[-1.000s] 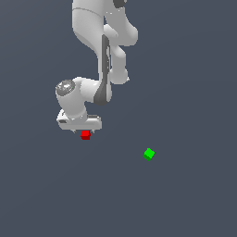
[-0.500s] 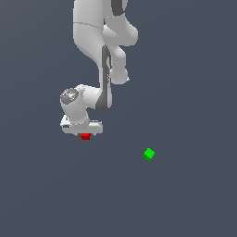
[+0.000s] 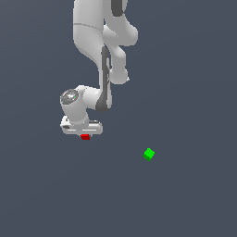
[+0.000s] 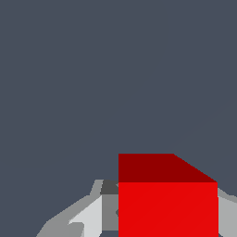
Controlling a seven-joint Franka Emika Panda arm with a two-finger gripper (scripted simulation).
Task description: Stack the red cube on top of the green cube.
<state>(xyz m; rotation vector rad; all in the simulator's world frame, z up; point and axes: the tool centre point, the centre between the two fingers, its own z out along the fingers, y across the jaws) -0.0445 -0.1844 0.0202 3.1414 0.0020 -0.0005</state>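
Observation:
The red cube [image 3: 85,137] lies on the floor at the exterior view's left, mostly hidden under the white gripper [image 3: 84,134]. The gripper is low over it, with its fingers down at either side. In the wrist view the red cube [image 4: 167,203] fills the space between the grey fingers [image 4: 95,215], which touch both its sides, so the gripper [image 4: 167,220] looks shut on it. The green cube [image 3: 148,154] sits corner-on on the floor, well off to the exterior view's right and a little nearer the camera, apart from the gripper.
The white arm [image 3: 99,41] rises from the gripper toward the top of the exterior view. The floor [image 3: 185,199] is plain dark grey.
The gripper has come down over the red cube, mostly between the two earlier frames. The cube now shows less under the hand. The green cube has not moved.

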